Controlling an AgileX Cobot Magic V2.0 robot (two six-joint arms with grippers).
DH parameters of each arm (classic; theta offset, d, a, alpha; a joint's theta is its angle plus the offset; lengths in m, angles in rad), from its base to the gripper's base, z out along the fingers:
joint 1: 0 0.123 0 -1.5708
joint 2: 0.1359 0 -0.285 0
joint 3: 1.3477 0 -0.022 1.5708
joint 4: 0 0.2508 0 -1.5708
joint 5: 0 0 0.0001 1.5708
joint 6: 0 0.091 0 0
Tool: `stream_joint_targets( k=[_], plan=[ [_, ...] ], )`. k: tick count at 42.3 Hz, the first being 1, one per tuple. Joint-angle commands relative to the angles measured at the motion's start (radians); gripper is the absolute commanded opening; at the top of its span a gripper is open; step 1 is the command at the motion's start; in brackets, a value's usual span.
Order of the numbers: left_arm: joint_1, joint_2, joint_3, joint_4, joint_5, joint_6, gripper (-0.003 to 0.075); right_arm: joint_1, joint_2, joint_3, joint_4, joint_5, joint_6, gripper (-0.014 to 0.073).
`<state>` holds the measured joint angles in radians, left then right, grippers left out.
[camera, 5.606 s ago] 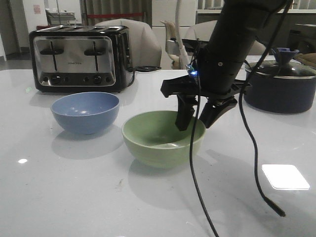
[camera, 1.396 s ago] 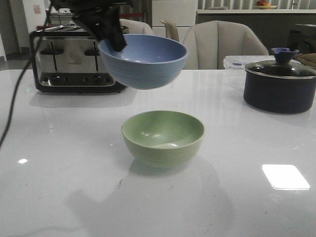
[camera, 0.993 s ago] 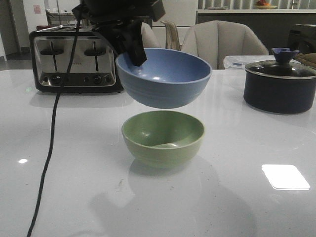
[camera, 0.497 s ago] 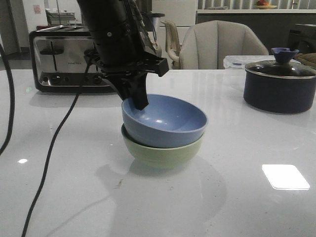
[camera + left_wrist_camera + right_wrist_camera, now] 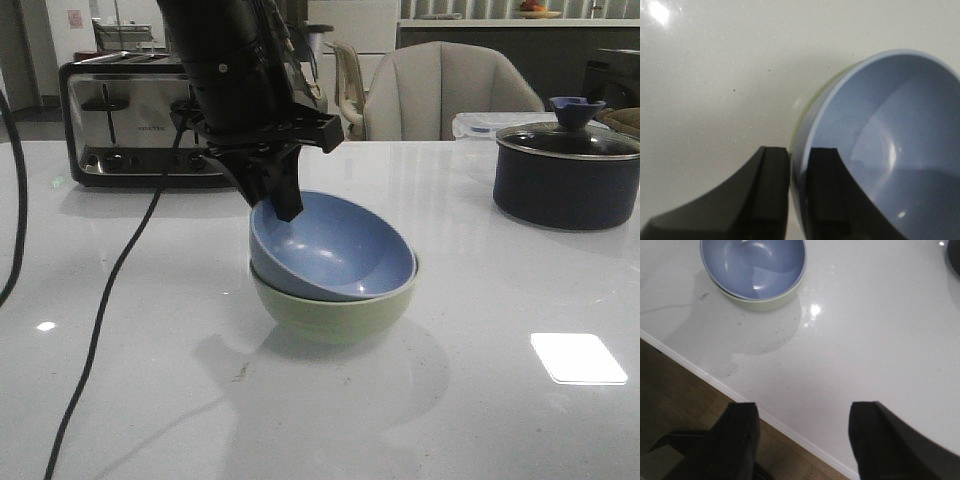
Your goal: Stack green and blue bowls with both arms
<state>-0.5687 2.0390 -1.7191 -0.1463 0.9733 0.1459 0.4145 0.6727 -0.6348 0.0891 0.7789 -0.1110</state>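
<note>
The dusty blue bowl (image 5: 335,250) sits tilted inside the pale green bowl (image 5: 335,312) at the table's middle, its left rim raised. My left gripper (image 5: 283,205) comes down from above and is opening at that raised rim. In the left wrist view one finger is inside the blue bowl (image 5: 885,135) and one outside, with the left gripper (image 5: 799,156) straddling the wall; a sliver of the green bowl (image 5: 824,88) shows behind. My right gripper (image 5: 802,412) is open and empty above the table's front edge, far from the blue bowl (image 5: 752,265) and the green bowl (image 5: 760,304).
A steel toaster (image 5: 150,120) stands back left. A dark lidded pot (image 5: 565,175) stands back right, a clear container (image 5: 475,123) beside it. The left arm's black cable (image 5: 100,320) hangs over the left table. The table edge (image 5: 790,427) runs under the right gripper.
My left gripper carried the blue bowl rightward and lowered it into the green bowl. In the last half second the blue bowl tipped, its right side sinking deeper.
</note>
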Motion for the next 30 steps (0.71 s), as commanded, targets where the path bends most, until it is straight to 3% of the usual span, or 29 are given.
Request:
stream_joint_targets(
  k=[1, 5, 10, 20, 30],
  plan=[
    [-0.006, -0.071, -0.029, -0.011, -0.032, 0.008, 0.0364, -0.001, -0.005, -0.028, -0.002, -0.060, -0.006, 0.0504],
    [-0.006, -0.079, -0.029, -0.011, -0.034, 0.008, 0.0548, -0.001, -0.005, -0.028, -0.002, -0.060, -0.006, 0.0504],
    [-0.006, -0.117, -0.029, 0.002, -0.027, 0.015, 0.0648, -0.001, -0.005, -0.028, -0.002, -0.060, -0.006, 0.0504],
    [-0.007, -0.300, -0.018, -0.001, 0.003, 0.017, 0.0589, -0.001, -0.005, -0.028, -0.002, -0.060, -0.006, 0.0504],
    [-0.009, -0.624, 0.186, -0.012, -0.071, 0.017, 0.0502, -0.001, -0.005, -0.028, -0.002, -0.060, -0.006, 0.0504]
  ],
)
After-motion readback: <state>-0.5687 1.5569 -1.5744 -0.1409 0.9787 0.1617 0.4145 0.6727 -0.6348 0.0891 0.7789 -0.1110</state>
